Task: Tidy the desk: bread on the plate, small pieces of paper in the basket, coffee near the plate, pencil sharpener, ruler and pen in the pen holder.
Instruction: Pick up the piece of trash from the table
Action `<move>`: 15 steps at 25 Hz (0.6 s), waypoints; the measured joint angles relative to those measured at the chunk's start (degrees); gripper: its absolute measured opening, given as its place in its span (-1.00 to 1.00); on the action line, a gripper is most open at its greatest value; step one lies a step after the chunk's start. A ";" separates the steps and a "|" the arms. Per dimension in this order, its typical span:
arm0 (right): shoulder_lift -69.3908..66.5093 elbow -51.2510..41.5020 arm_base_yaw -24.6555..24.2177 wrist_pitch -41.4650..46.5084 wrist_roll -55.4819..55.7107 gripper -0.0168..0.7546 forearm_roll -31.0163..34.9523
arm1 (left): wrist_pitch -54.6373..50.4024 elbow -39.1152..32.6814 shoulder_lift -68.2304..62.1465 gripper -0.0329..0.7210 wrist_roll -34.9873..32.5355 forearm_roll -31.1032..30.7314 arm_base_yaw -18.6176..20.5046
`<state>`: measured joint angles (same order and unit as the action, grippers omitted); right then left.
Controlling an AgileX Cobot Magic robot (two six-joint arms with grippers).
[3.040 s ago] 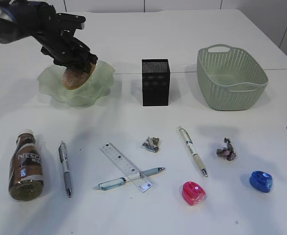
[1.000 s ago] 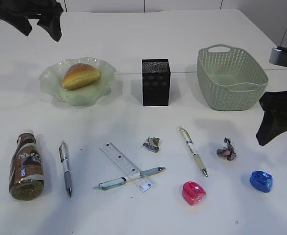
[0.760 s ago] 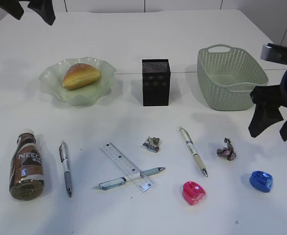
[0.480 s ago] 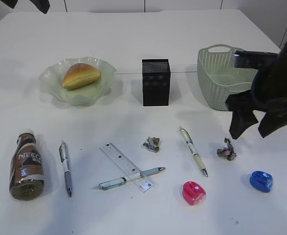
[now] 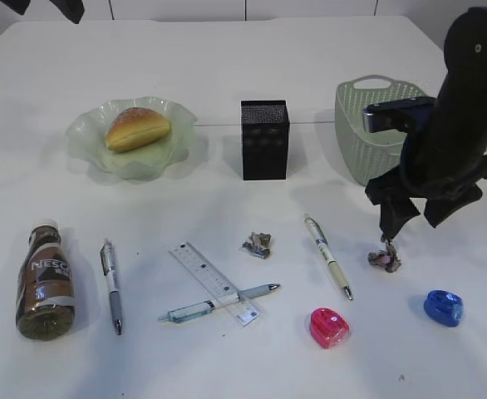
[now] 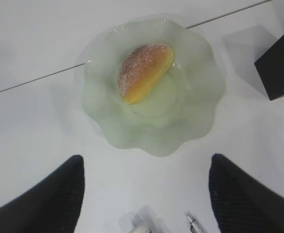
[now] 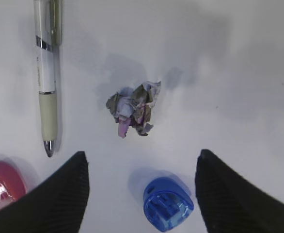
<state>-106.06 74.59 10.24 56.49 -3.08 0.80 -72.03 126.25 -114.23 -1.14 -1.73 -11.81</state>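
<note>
Two pincers stood spread and empty as we looked. Our right pincer point(image 7: 142, 194) hung just above a crumpled paper scrap point(image 7: 132, 109) on the white surface point(image 5: 227, 50), a blue pencil sharpener point(image 7: 167, 204) near it and a white pen point(image 7: 46, 73) to one side. Our left pincer point(image 6: 144, 194) hovered high over the green plate point(image 6: 190, 121), where the bread roll point(image 6: 143, 72) already lay.

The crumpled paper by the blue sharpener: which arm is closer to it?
Right. Its end effector hangs just above the paper; the left end effector is far off, beyond the plate.
</note>
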 joint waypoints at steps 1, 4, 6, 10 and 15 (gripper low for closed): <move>-0.08 0.00 0.00 -0.41 0.00 0.43 -0.10 | 0.00 0.00 0.00 0.57 0.00 0.00 0.00; -0.08 0.00 0.00 -2.24 0.00 0.42 -0.22 | 0.00 0.00 0.00 0.56 0.00 0.00 0.00; -0.13 0.00 0.00 -3.16 0.00 0.42 -0.22 | 0.00 0.00 0.00 0.53 0.00 0.00 0.00; -0.81 0.00 0.00 -3.99 0.00 0.42 -0.12 | 0.00 0.00 0.00 0.51 0.00 0.11 0.00; -3.97 0.00 0.00 -4.47 0.00 0.42 -0.12 | 0.00 0.00 0.00 0.49 0.00 0.11 0.00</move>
<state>-110.03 74.59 10.24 52.02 -3.08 0.69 -72.03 126.25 -114.23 -1.14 -1.62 -11.81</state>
